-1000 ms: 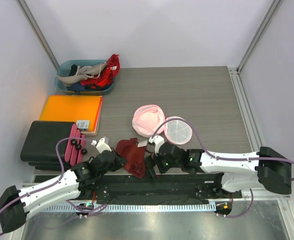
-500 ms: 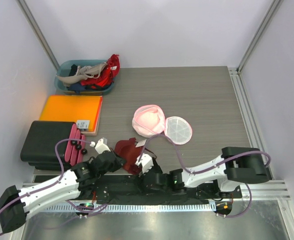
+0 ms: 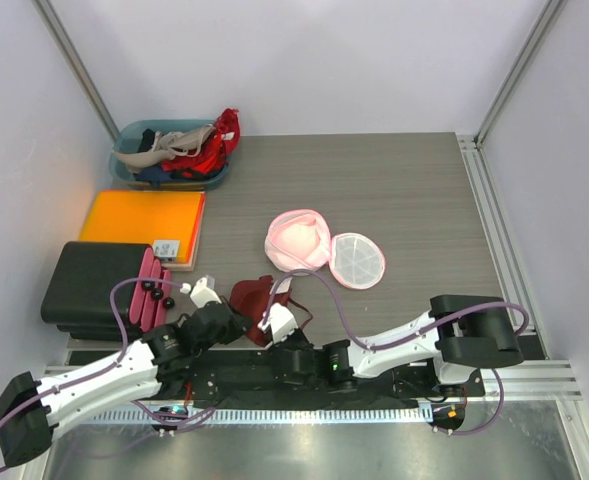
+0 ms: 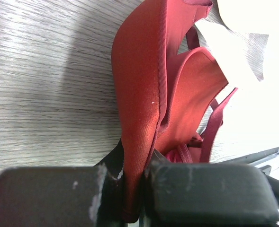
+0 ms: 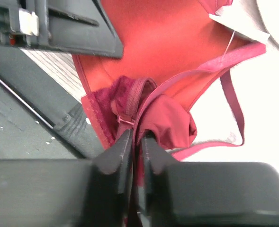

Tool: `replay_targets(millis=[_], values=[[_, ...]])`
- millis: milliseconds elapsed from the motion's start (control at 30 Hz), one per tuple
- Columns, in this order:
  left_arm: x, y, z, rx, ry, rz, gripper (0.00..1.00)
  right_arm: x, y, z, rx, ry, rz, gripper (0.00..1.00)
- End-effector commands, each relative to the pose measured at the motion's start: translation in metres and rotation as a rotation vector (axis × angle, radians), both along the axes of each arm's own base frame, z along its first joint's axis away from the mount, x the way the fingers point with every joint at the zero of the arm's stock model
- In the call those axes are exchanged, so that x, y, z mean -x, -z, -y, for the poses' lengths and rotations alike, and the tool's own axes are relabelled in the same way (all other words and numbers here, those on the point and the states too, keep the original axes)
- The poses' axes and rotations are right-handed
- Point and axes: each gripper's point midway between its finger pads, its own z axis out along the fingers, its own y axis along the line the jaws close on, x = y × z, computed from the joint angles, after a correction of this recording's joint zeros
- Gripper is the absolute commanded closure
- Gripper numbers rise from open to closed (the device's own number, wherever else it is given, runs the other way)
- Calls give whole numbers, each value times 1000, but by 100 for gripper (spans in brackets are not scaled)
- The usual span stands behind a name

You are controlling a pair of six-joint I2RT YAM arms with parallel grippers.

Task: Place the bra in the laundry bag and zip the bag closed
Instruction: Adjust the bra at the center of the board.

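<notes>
Bra lower edge hidden between fingers; strap ends lost in glare.

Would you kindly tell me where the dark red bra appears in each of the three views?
Top external: the bra lies lower centre, by the near edge of the table.
Left wrist: the bra fills the centre, running top to bottom.
Right wrist: the bra fills the upper centre, straps trailing right.
Shared landmark: the grey wood-grain table under it.
</notes>
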Motion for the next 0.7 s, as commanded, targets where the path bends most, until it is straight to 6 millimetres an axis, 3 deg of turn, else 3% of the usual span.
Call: replay_targets(millis=[0,133,267,367,433,467,533,567,667], values=[[4,6,-3,-11,14,-1,99,-14,-39,-19,-110,7,31,91],[6,6,-5,-25,26,-1,94,-27,-40,-31,-164,-12,-48,96],[6,0,-8,-51,37,5,61,-51,-46,-37,-221,-9,-119,97],[8,-6,-14,-63,24,2,41,-53,-51,-45,-219,-61,-151,97],[11,-7,-22,-88,10,-11,37,-52,-50,-50,-218,-111,-196,97],[9,-20,-22,-64,2,10,35,-53,-49,-50,-218,-117,-204,97],[9,-24,-34,-83,-45,7,5,-48,-49,-52,-219,-167,-241,97],[7,-33,-36,-68,-69,17,0,-47,-48,-52,-213,-184,-243,96],[9,-42,-55,-80,-158,5,0,-44,-46,-47,-200,-205,-260,94]])
